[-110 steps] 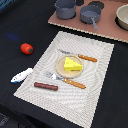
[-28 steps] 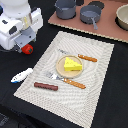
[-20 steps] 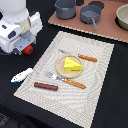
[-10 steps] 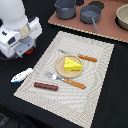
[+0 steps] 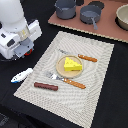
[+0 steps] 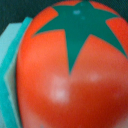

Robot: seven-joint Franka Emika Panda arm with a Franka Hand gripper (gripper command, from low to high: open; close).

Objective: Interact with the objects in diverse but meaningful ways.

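The red tomato (image 6: pixel 70 70) with its green star top fills the wrist view, very close to the camera. In the exterior view my arm hides most of it. My gripper (image 5: pixel 25 50) hangs low over the tomato's spot at the exterior view's left, off the mat's corner; its fingers do not show clearly. The yellow cheese wedge (image 5: pixel 72 64) lies on the round tan plate (image 5: pixel 60 71). The brown sausage (image 5: pixel 46 86) lies on the mat's near side. The white-and-blue fish piece (image 5: pixel 22 75) lies just off the mat. The grey two-handled pot (image 5: pixel 65 7) stands at the back.
A striped placemat (image 5: pixel 95 95) holds the plate and orange-handled cutlery (image 5: pixel 86 58) (image 5: pixel 75 83). A brown board (image 5: pixel 107 27) at the back carries a small pan (image 5: pixel 90 14) and a bowl (image 5: pixel 123 15). A teal surface (image 6: pixel 10 75) shows beside the tomato.
The arm came in from the exterior view's left and now covers most of the tomato, which lay in plain sight before. Over the last second it has shifted slightly lower. The other objects have not moved.
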